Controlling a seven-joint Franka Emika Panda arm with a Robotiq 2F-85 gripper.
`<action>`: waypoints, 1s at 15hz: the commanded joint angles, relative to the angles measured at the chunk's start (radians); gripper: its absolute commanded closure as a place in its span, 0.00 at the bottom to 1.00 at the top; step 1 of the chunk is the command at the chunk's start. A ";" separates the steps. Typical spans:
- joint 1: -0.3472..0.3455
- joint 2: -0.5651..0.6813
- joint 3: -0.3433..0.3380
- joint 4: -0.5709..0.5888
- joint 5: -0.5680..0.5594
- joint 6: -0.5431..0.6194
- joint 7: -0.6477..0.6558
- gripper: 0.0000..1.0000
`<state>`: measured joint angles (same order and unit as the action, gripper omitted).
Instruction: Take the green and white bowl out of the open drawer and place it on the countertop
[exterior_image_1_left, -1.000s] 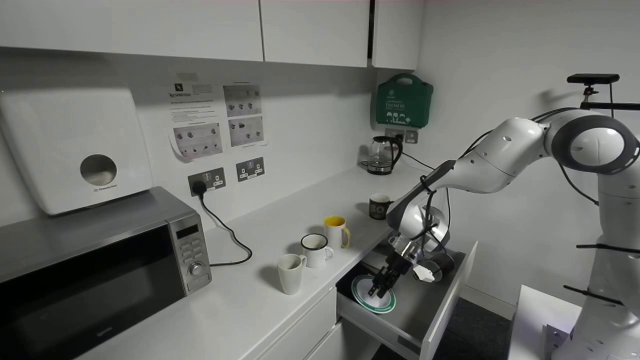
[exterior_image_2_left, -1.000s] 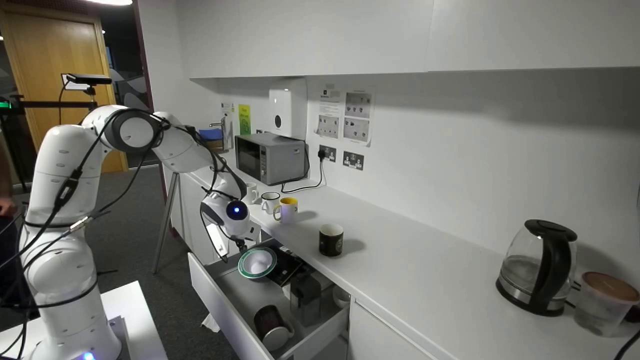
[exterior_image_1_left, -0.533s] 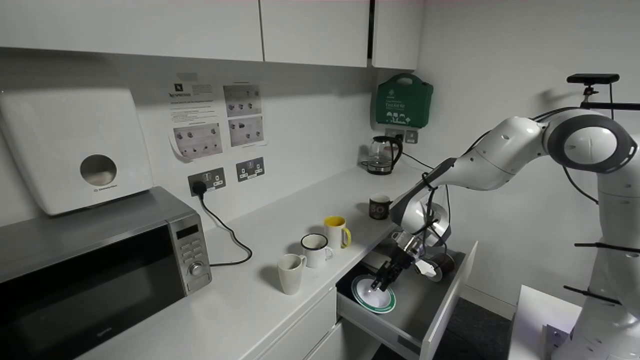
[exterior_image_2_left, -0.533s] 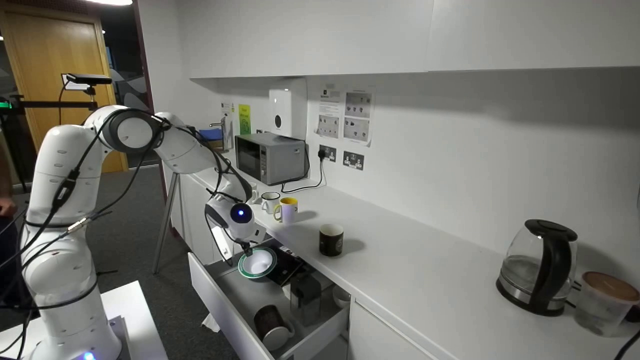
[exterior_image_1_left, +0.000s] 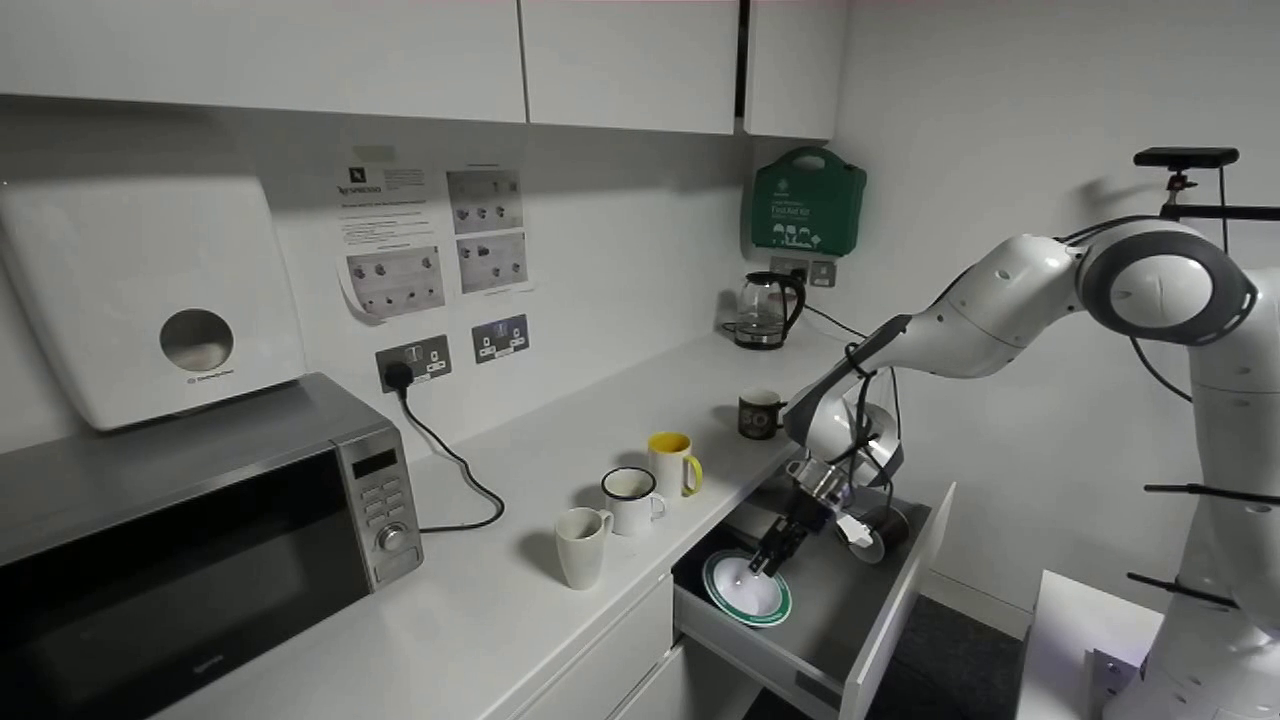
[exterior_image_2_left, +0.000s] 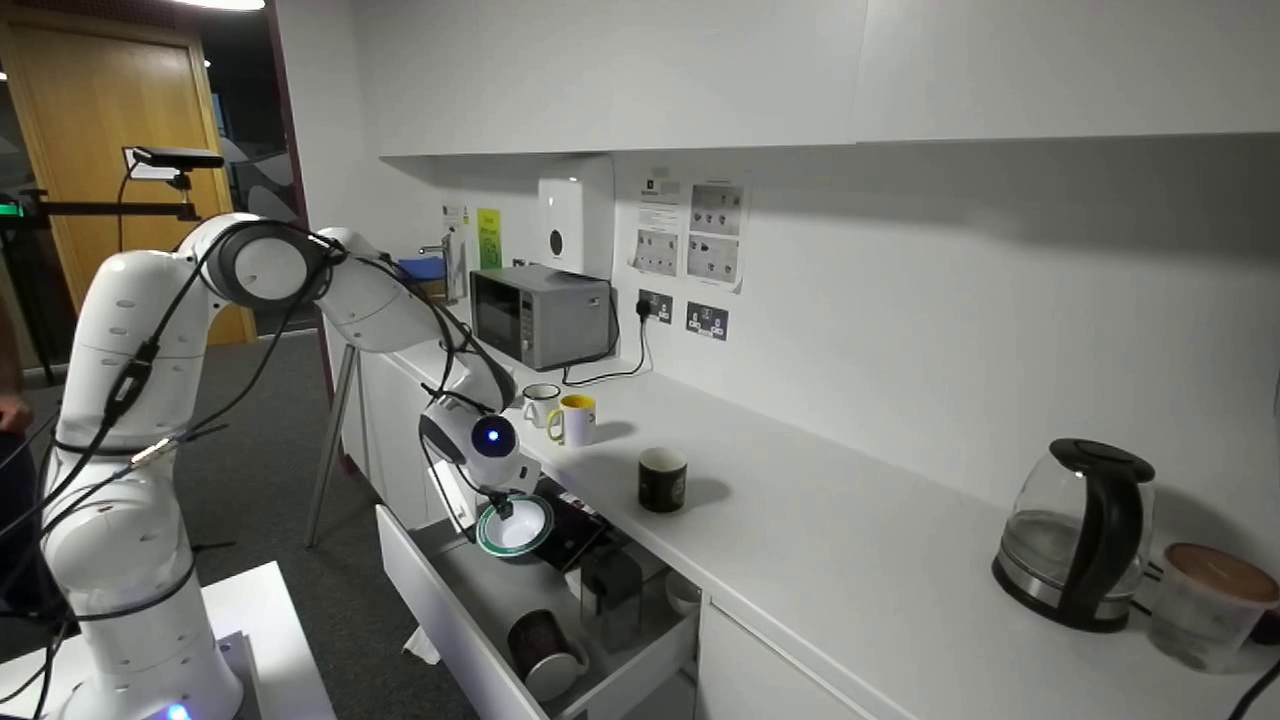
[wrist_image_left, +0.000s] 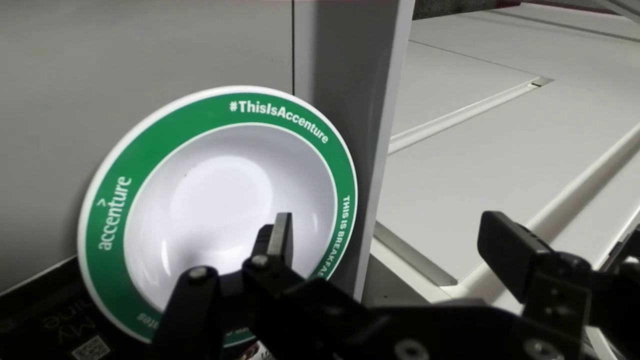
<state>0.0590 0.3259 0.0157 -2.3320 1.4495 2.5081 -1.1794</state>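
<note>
The green and white bowl (exterior_image_1_left: 738, 598) lies in the open drawer (exterior_image_1_left: 838, 615), by its side wall; both exterior views show it (exterior_image_2_left: 522, 528). In the wrist view the bowl (wrist_image_left: 220, 190) faces up, with a green lettered rim and white inside. My gripper (exterior_image_1_left: 766, 563) is just over the bowl's edge in both exterior views (exterior_image_2_left: 503, 508). In the wrist view the gripper (wrist_image_left: 390, 237) is open, with nothing held. One finger shows over the bowl's inside, the other beyond the drawer's side wall. Whether a finger touches the bowl, I cannot tell. The countertop (exterior_image_1_left: 460, 600) is above the drawer.
Several mugs stand on the countertop: a tall white mug (exterior_image_1_left: 582, 548), a black-rimmed one (exterior_image_1_left: 630, 508), a yellow-lined one (exterior_image_1_left: 668, 470) and a black one (exterior_image_2_left: 662, 482). The drawer also holds a dark mug on its side (exterior_image_2_left: 540, 650) and a clear container (exterior_image_2_left: 610, 598). A microwave (exterior_image_1_left: 220, 510) stands on the counter.
My gripper has shifted slightly over the bowl, toward the drawer's back and away from the microwave end. The bowl and drawer have not moved.
</note>
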 joint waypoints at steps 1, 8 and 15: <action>-0.034 0.030 -0.010 0.027 -0.024 -0.056 -0.063 0.00; -0.056 0.079 -0.020 0.052 -0.033 -0.105 -0.092 0.00; -0.065 0.104 -0.026 0.071 -0.033 -0.137 -0.116 0.00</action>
<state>0.0190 0.4158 -0.0070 -2.2833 1.4277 2.4212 -1.2476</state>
